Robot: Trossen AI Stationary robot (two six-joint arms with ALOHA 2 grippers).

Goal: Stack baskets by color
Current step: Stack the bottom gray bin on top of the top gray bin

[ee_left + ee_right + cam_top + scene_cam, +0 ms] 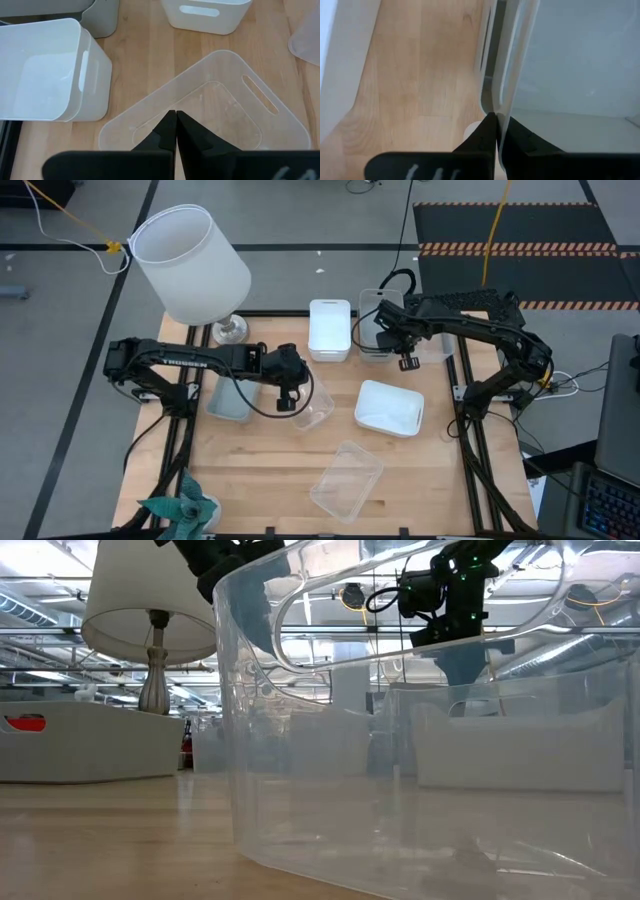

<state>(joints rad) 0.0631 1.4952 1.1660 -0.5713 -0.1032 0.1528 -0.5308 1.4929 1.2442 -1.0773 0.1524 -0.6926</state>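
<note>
Left fingers (287,403) pressed together above clear basket (312,408), its corner toward them, long axis diagonal. Right fingers (407,363) closed on rear clear basket's (378,320) rim.

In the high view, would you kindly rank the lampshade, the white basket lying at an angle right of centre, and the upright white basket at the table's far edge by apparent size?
1. Lampshade, though it stands nearer the camera.
2. Angled white basket.
3. Far-edge white basket.
</note>
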